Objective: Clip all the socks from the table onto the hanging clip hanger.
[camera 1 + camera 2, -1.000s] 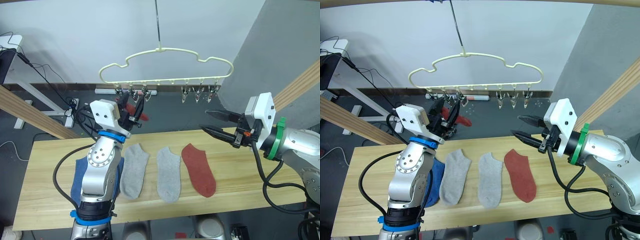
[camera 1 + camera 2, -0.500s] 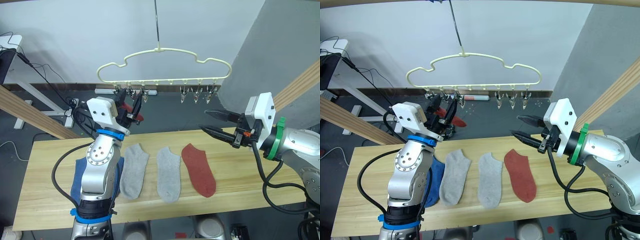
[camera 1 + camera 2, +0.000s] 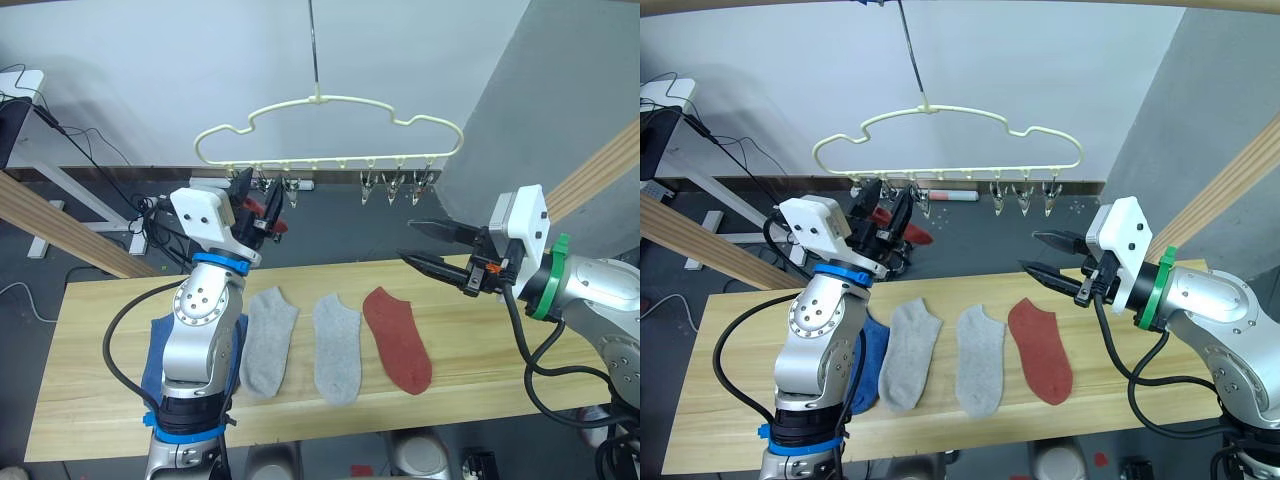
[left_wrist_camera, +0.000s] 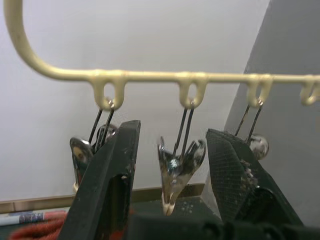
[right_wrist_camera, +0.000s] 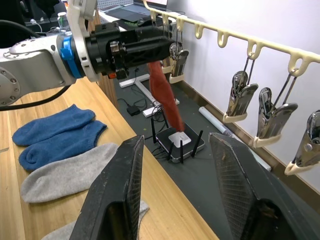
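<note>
The pale-gold clip hanger (image 3: 340,98) hangs over the table's (image 3: 480,340) far edge, with three clips at its left end (image 3: 265,185) and three at its right (image 3: 395,188). My left gripper (image 3: 258,190) is raised to the left clips. It is open, with the second clip (image 4: 175,167) between its fingers. A rust-red sock (image 5: 165,95) hangs just under it; what holds the sock up is hidden. My right gripper (image 3: 408,240) hovers open and empty over the table's right part. On the table lie two blue socks (image 5: 55,130), two grey socks (image 3: 268,340) (image 3: 337,345) and a red sock (image 3: 397,340).
Slanted wooden poles run past the table at the back left (image 3: 60,225) and back right (image 3: 600,170). On the floor behind the table are a small black box (image 5: 179,142) and cables. A white desk frame (image 3: 60,190) stands at the far left.
My left gripper has risen and shifted slightly left, from below the left clips to level with them. The hanger has swung a little to the left. The right arm has not moved.
</note>
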Motion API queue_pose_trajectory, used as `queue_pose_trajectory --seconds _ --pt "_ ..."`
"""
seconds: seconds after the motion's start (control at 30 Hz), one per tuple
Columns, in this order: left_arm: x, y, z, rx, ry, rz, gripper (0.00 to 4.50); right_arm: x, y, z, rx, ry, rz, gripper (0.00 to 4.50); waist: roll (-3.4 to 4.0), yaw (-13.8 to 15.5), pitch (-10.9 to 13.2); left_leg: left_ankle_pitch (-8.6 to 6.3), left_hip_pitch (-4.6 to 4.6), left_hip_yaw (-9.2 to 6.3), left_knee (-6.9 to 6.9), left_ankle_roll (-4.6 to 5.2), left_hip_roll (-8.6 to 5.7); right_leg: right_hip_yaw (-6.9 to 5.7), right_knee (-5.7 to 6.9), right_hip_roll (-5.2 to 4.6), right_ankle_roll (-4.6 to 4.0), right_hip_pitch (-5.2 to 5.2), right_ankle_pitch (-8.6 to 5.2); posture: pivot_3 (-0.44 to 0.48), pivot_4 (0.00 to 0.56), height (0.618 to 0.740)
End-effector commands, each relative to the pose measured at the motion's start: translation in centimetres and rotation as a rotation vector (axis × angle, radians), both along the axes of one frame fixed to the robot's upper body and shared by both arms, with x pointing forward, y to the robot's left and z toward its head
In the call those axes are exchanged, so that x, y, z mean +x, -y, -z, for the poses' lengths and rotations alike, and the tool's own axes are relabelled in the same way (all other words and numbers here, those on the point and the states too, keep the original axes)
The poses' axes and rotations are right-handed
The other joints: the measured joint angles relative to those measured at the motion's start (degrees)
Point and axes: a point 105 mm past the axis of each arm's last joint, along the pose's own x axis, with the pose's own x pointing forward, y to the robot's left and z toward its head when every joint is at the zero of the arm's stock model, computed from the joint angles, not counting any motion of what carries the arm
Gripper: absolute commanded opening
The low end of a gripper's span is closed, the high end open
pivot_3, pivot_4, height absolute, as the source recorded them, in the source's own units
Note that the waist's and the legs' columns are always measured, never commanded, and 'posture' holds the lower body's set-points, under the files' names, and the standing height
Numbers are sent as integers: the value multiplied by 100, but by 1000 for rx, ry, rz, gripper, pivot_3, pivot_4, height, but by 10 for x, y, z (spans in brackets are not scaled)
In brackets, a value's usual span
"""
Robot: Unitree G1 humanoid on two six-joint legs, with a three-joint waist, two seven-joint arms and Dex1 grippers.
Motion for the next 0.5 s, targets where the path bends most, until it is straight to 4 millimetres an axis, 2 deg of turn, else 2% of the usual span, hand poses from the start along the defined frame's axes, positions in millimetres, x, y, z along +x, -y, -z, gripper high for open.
queue_pose_trajectory --seconds 0.03,0.1,0.2,0.3,0.37,0.5 --pt "-7 2 -13 -8 55 1 2101 -5 -3 -6 5 38 -23 2160 0 0 0 0 0 1 0 0 0 1 0 0 0 0 0 -283 374 740" --pt "-8 1 -14 -8 57 -1 1729 -5 -3 -6 5 38 -22 2160 0 0 0 0 0 0 0 0 0 0 0 0 0 0 0 -283 374 740" --pt "-9 1 -13 -6 54 -1 844 -5 -3 -6 5 37 -23 2160 0 1 0 0 0 1 0 0 0 0 0 0 0 0 0 -283 374 740" --pt "-10 0 -11 -2 49 -5 214 -5 -3 -6 4 36 -23 2160 0 1 0 0 0 0 0 0 1 1 0 0 0 0 0 -283 374 740" --pt "-10 0 -11 -1 49 -6 8 -5 -4 -6 5 36 -24 2160 0 1 0 0 0 1 0 0 1 0 0 0 0 0 0 -283 374 740" --pt "-11 0 -12 1 51 -8 2 -5 -4 -5 6 36 -22 2160 0 2 0 0 0 1 1 0 0 0 0 0 0 0 0 -280 372 740"
